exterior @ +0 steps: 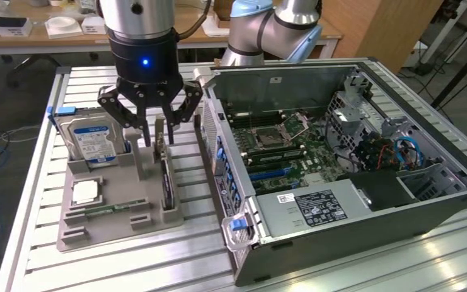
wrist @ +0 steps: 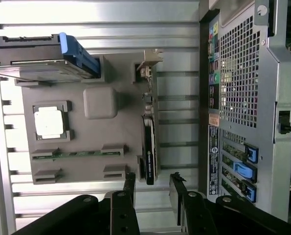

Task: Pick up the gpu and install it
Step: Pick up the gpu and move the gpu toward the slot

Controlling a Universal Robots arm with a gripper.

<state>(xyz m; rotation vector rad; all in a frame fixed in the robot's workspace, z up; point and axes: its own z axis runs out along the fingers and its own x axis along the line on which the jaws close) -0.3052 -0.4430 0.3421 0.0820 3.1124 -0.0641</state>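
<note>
Black fingers (exterior: 144, 131) wide apart above the upright gpu (exterior: 166, 179)

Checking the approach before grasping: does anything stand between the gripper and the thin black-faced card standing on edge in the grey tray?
Nothing visible does. The open gripper hangs above the gpu in the grey tray; the blue-labelled silver hard drive stands apart, on the exterior view's left.

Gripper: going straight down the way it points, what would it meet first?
Probably the gpu, standing on edge in the grey tray: the open gripper hangs above its top edge. Depth is unclear; the fingers may straddle the card and reach the tray instead.
</note>
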